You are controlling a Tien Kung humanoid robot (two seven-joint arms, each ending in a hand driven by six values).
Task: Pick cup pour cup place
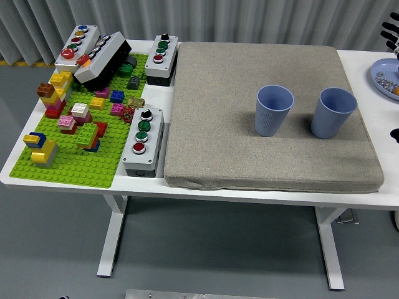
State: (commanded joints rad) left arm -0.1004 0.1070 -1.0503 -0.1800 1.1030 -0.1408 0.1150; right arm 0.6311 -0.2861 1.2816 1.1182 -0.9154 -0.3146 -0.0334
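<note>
Two blue cups (274, 109) (333, 112) are set upright, apart, on a grey mat (218, 137); the right robot hand (391, 34) is barely seen, its grip indiscernible.

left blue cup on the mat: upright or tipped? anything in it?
Upright. The left blue cup stands on its base on the grey mat, rim up, apart from the right blue cup. Visible interior looks empty; the bottom is hidden, so cannot tell.

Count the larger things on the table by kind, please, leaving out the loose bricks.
Cups: 2
Button boxes: 4
Mat: 1
Green baseplate: 1
Plate: 1
Total: 9
</note>
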